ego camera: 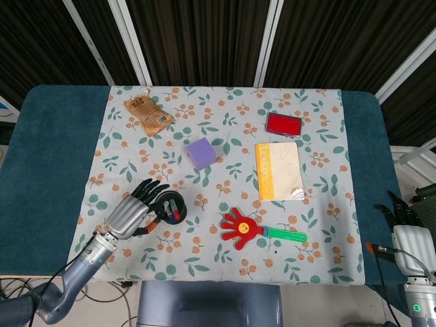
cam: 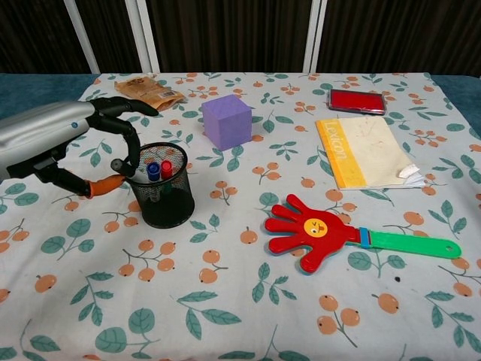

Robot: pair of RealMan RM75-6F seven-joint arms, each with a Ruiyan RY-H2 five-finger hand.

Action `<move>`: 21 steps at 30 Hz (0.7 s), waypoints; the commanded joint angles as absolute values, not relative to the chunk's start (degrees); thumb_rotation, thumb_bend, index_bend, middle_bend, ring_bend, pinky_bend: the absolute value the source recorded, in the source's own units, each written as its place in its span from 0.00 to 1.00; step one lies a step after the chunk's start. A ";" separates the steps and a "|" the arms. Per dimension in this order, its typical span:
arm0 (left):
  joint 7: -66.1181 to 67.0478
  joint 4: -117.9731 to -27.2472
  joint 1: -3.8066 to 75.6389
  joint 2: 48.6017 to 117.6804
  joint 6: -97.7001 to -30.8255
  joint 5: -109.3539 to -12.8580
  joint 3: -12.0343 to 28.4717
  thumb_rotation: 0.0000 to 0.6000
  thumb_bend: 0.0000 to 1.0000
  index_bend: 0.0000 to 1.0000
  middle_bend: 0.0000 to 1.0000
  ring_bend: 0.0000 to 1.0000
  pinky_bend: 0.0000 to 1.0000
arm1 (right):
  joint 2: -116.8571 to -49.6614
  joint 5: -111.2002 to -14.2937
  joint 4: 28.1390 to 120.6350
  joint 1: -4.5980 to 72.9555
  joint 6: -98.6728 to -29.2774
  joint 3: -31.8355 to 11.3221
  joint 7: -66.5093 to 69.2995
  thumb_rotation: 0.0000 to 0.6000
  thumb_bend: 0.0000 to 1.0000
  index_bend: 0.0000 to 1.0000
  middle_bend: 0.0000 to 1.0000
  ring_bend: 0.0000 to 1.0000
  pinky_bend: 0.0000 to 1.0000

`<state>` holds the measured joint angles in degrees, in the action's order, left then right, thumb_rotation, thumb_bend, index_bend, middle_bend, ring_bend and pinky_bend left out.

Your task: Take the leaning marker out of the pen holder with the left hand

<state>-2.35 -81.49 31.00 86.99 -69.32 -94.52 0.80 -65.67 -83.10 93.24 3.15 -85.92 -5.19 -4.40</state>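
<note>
Looks to me like a lab or robot test cell, staged rather than lived in. My table point(ego camera: 54, 157) is padded in teal fabric with a floral cloth point(ego camera: 225, 231) laid over the middle, and at 12 o'clock there is only a dark ribbed backdrop point(ego camera: 204, 41) crossed by white frame bars point(ego camera: 129, 41). The props are a mismatched set spread well apart: purple cube point(ego camera: 202, 152), red hand clapper point(ego camera: 259, 230), yellow notebook point(ego camera: 278, 170), red pad point(ego camera: 283, 125), snack packet point(ego camera: 148, 114), mesh pen holder point(cam: 159, 195). Loose cables point(ego camera: 102, 289) hang below the near edge around 7 o'clock.
</note>
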 commanded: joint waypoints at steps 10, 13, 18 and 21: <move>-3.23 -90.03 29.19 79.49 -78.15 -99.16 1.46 1.00 0.40 0.54 0.09 0.00 0.00 | -65.57 -83.20 93.27 3.17 -85.78 -5.07 -4.44 1.00 0.05 0.24 0.03 0.09 0.19; -2.14 -90.85 28.18 77.23 -81.68 -100.85 1.98 1.00 0.40 0.54 0.11 0.00 0.00 | -65.56 -83.16 93.29 3.16 -85.75 -5.05 -4.49 1.00 0.05 0.24 0.03 0.09 0.19; -1.52 -90.01 26.35 73.46 -84.29 -100.81 1.98 1.00 0.40 0.55 0.11 0.00 0.00 | -65.54 -82.89 93.40 3.14 -85.65 -5.10 -4.63 1.00 0.05 0.24 0.03 0.09 0.19; -3.60 -88.13 25.50 72.32 -84.91 -99.81 1.90 1.00 0.40 0.55 0.11 0.00 0.00 | -65.57 -82.74 93.48 3.13 -85.62 -5.11 -4.92 1.00 0.05 0.24 0.03 0.09 0.19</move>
<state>-2.49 -89.21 26.12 72.84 -84.36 -100.33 1.93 -65.56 -82.77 93.46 3.13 -85.63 -5.11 -4.88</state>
